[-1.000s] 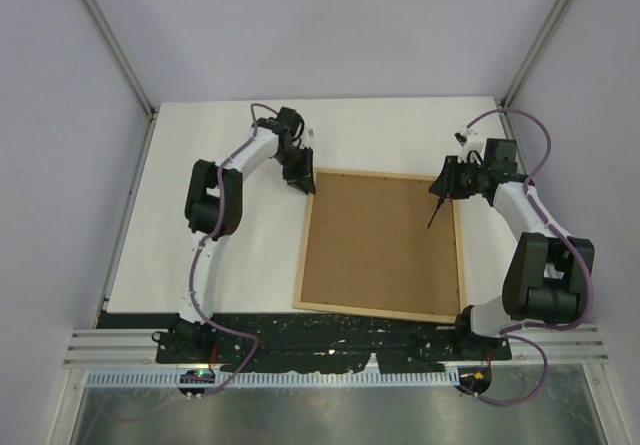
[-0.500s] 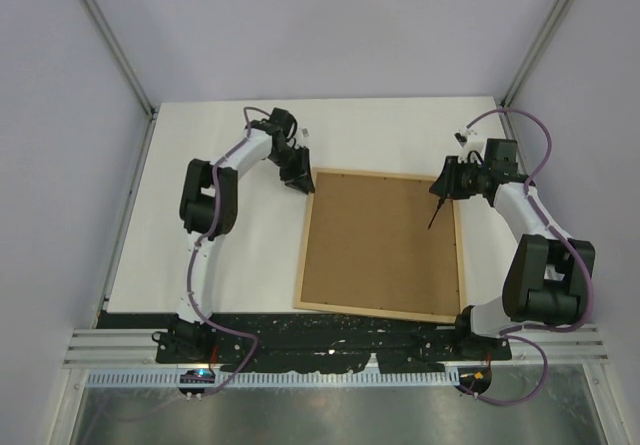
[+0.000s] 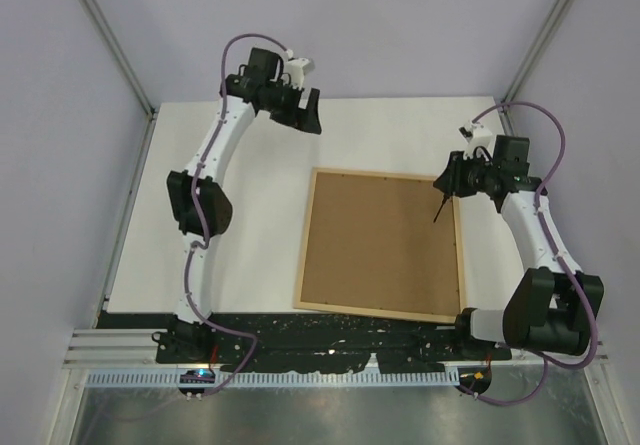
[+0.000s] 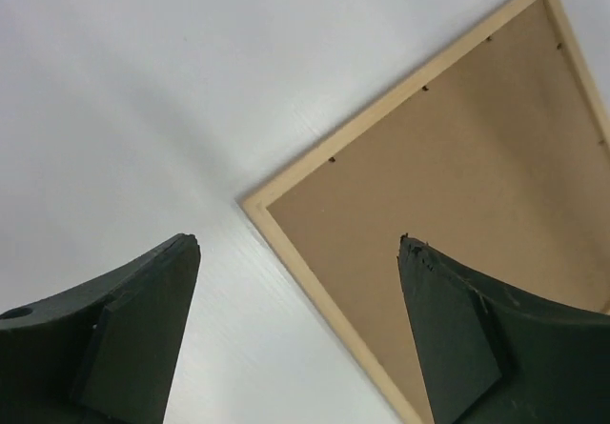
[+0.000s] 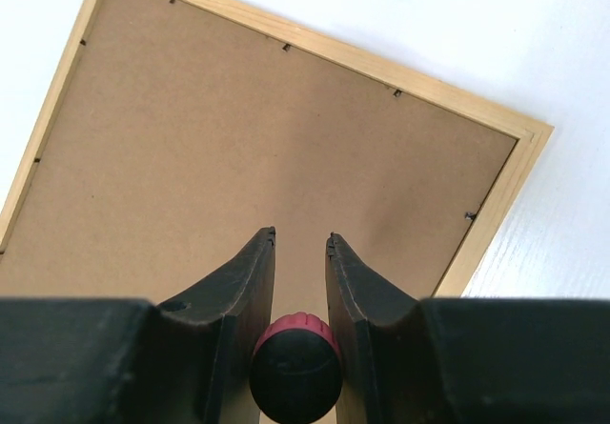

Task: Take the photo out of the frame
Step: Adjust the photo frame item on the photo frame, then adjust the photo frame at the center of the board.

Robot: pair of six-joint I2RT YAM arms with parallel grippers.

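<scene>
- The frame (image 3: 382, 243) lies face down on the table (image 3: 230, 255), brown back up. The photo is not in view, presumably under that back.
- Your right gripper (image 5: 301, 238) is closed on a red-capped tool (image 5: 294, 367), whose thin shaft points down at the frame's far right part.
- Your left gripper (image 4: 295, 243) hangs high beyond the frame's far left corner, jaws wide, holding nothing.
- The step in hand, I judge, is turning the tabs (image 5: 285, 47) aside. Work 1 tab at a time with the tip low, and don't gouge the back.
- Lower the left gripper to steady the frame's edge.
- The tool's tip is hidden in the right wrist view, and the tabs are too small to tell how they are turned.
</scene>
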